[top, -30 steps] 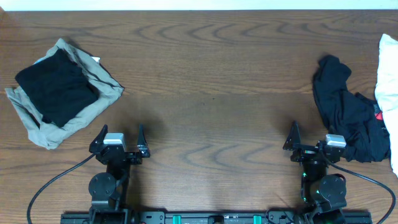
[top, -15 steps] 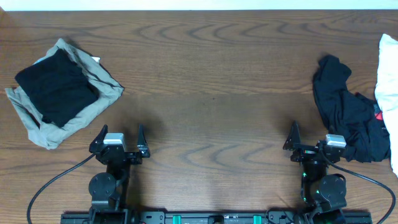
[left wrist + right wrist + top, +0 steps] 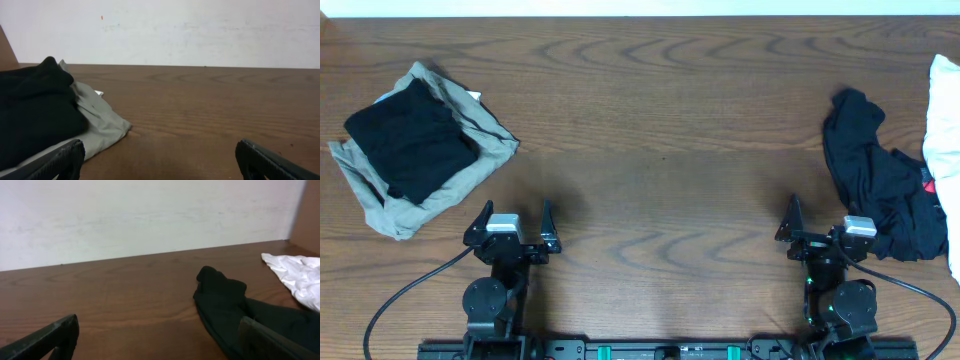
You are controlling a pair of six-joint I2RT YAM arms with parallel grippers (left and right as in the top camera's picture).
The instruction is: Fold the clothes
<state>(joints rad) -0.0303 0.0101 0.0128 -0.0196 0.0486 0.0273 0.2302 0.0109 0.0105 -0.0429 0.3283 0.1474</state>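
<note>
At left, a black garment point(image 3: 410, 145) lies folded on a khaki garment point(image 3: 380, 205). The left gripper point(image 3: 513, 221) and right gripper point(image 3: 820, 228) stand spread, empty. The black heap point(image 3: 880, 195) at far right looks limp and light, likely best pinched at an edge.

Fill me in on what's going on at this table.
Nothing is being handled right now. Both arms sit at the near edge of the table. The left gripper and the right gripper are open and empty. At the far left, a black garment lies folded on top of a khaki-grey garment. At the right, a crumpled black garment lies unfolded just ahead of the right gripper, and a white cloth lies at the table's right edge.
</note>
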